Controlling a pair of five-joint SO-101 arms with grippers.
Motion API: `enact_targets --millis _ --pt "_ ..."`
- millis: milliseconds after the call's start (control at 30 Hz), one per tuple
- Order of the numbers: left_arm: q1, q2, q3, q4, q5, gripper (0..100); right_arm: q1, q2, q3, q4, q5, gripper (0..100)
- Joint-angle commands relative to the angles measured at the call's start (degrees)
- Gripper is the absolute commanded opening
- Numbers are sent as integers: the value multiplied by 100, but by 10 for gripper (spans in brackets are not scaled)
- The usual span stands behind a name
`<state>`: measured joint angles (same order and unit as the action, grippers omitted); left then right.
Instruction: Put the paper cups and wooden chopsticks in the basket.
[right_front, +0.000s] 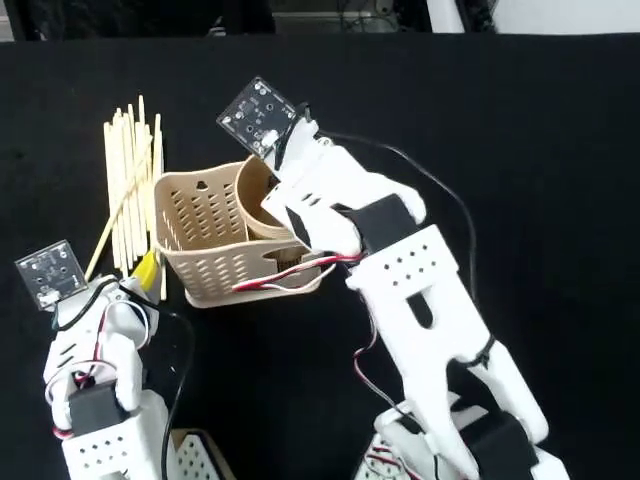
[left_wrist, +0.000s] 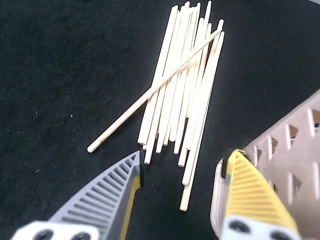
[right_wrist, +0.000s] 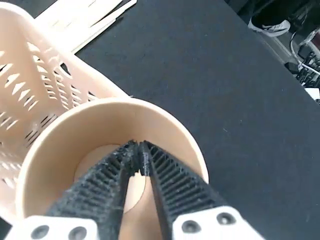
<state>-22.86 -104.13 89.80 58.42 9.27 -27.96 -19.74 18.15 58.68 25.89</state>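
Paper cup (right_wrist: 80, 140) sat loose around the tips of my shut right gripper (right_wrist: 138, 146), inside the basket (right_front: 215, 275) toward the left edge of the table (right_front: 520, 150). Wooden chopsticks (left_wrist: 175, 100) lay heaped just beside the basket; my left gripper (left_wrist: 186, 154) hung over their ends, fingers spread.

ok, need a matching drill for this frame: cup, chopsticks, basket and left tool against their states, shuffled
1. paper cup
2. wooden chopsticks
3. basket
4. left tool

A. open, above the near ends of the sticks
B. piled flat on the table
C. loose around the tips of the shut right tool
D. upright, with slotted walls, beside the pile

Pairs: 1-C, 2-B, 3-D, 4-A
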Motion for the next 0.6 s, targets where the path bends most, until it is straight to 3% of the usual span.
enact_targets --millis 0,167,367,467,567 --pt "22 -35 -136 -9 -44 274 79 31 -910 993 97 14" --pt "13 -35 -145 -9 -44 274 44 75 -3222 2585 97 15" --pt "22 -35 -145 -18 -44 275 -18 180 -5112 3560 -229 78" --pt "-22 -35 -189 -35 -44 277 26 207 -6000 4009 -378 60" --pt "-338 -35 -488 9 -44 277 598 -13 -6554 4264 -404 35"
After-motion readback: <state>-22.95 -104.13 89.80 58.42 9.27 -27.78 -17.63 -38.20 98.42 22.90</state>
